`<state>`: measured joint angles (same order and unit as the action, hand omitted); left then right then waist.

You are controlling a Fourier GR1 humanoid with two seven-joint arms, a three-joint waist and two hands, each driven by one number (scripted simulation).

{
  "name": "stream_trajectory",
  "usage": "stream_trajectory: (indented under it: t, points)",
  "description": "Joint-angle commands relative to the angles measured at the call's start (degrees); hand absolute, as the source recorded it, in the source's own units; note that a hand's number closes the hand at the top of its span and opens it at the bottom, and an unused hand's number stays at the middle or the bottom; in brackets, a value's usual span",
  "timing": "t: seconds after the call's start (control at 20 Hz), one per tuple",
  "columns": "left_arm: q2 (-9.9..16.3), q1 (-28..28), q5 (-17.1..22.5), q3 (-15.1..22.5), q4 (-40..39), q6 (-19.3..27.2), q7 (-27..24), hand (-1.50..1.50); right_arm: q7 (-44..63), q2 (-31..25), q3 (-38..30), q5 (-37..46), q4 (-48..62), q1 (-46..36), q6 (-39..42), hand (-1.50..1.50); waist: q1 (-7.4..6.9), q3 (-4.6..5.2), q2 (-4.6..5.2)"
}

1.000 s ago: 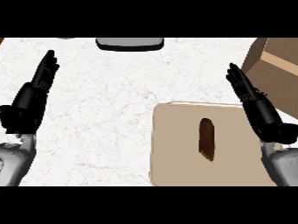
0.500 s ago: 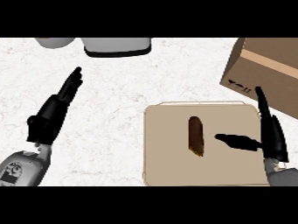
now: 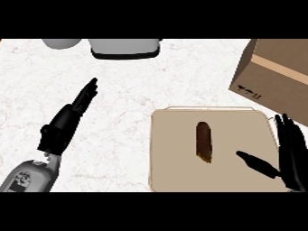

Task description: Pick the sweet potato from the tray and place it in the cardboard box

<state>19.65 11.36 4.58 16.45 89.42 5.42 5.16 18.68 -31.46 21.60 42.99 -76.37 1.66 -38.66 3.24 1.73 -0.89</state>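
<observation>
Cardboard box (image 3: 286, 79) cropped at right edge

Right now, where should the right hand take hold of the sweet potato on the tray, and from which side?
Probably around its middle, from the right. The sweet potato lies lengthwise on the tray, long and narrow, with the open right hand beside it, thumb pointing at it.

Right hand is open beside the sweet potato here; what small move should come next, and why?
Probably slide the right hand left over the tray and close on the sweet potato: it lies ungrasped, just left of the thumb, hand open.
</observation>
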Motion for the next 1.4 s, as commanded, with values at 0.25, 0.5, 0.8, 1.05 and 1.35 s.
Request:
stream_trajectory:
  t: [0.25, 0.5, 0.8, 1.05, 1.35]
  points:
    - [-0.52, -0.57, 0.22, 0.89, -0.61, -1.10, -0.77, 0.00, 24.00, 6.20, 8.62, 16.59, -8.99, 1.57, 14.72, -1.50, -1.37, -0.53, 0.16]
    - [-1.39, -0.51, -0.24, 2.13, -1.15, -1.64, -1.60, 0.00, 40.77, 14.31, 13.23, 21.55, -16.49, -1.34, 29.08, -1.50, -2.70, -0.90, 0.43]
    - [-2.91, -0.56, -0.61, 2.88, 0.10, -1.22, -1.37, 0.00, 59.83, 27.23, 17.55, 30.46, -23.92, -7.29, 47.01, -1.50, -3.13, -1.44, 0.39]
    - [-3.25, 0.29, -0.73, 2.19, -2.37, -2.32, -2.48, 0.00, 64.54, 31.20, 18.60, 30.79, -20.78, -12.23, 51.01, -1.50, -3.47, -1.60, 0.87]
    - [-3.26, 1.47, 0.00, 0.68, -4.27, -3.76, -3.07, 0.00, 64.98, 31.35, 14.66, 27.99, -15.35, -14.88, 50.36, -1.50, -3.64, -1.65, 1.00]
